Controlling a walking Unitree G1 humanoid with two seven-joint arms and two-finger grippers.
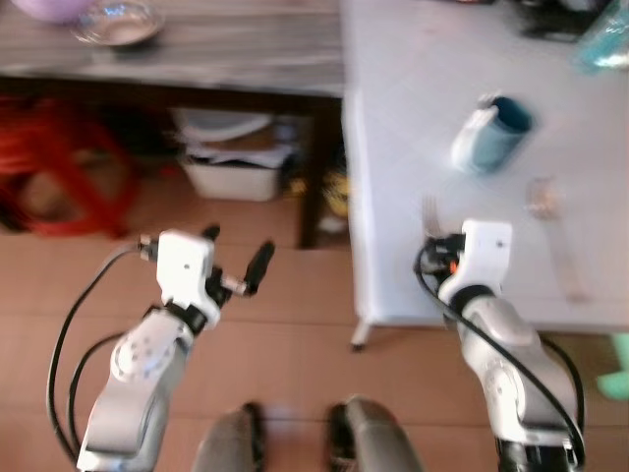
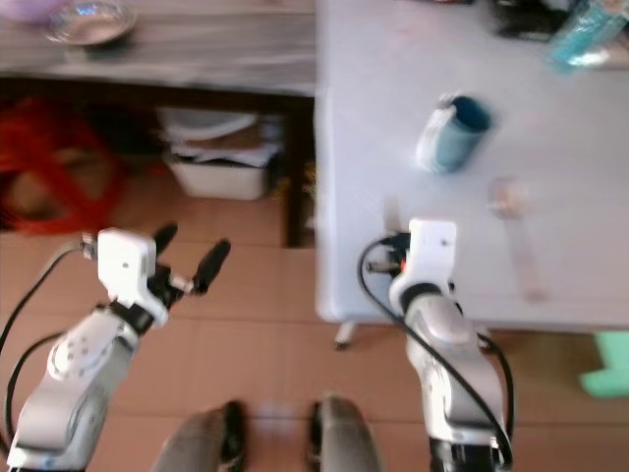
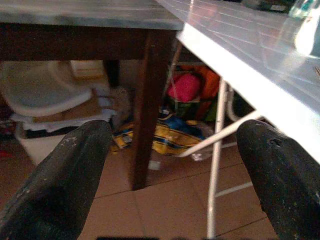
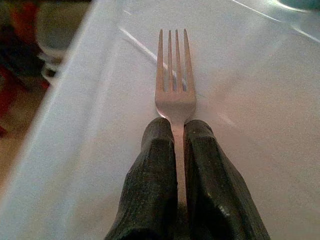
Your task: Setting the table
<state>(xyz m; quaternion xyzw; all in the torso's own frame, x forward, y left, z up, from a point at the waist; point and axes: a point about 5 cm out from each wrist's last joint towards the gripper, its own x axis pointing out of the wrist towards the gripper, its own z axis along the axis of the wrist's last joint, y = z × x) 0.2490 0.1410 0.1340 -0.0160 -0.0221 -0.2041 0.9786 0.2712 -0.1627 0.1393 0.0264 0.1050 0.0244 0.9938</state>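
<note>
Over the floor, off the left edge of the white table [image 1: 393, 285], the left gripper [image 1: 239, 258] is hanging with its fingers [image 3: 70, 180] spread wide and gripping nothing. The right gripper [image 4: 174, 150] is reaching over the near edge of the table close to its near left corner, its two fingers pinching the handle of a fork [image 4: 174, 75] just behind the head, the tines pointing toward the far edge. The fork is looking thin, stiff, light and likely slick metal, so a grip low on the neck is probably keeping it from swivelling. Further right a blue cup [image 1: 494, 131] is standing upright toward the middle, and a spoon [image 1: 552, 231] is lying nearer the right edge.
</note>
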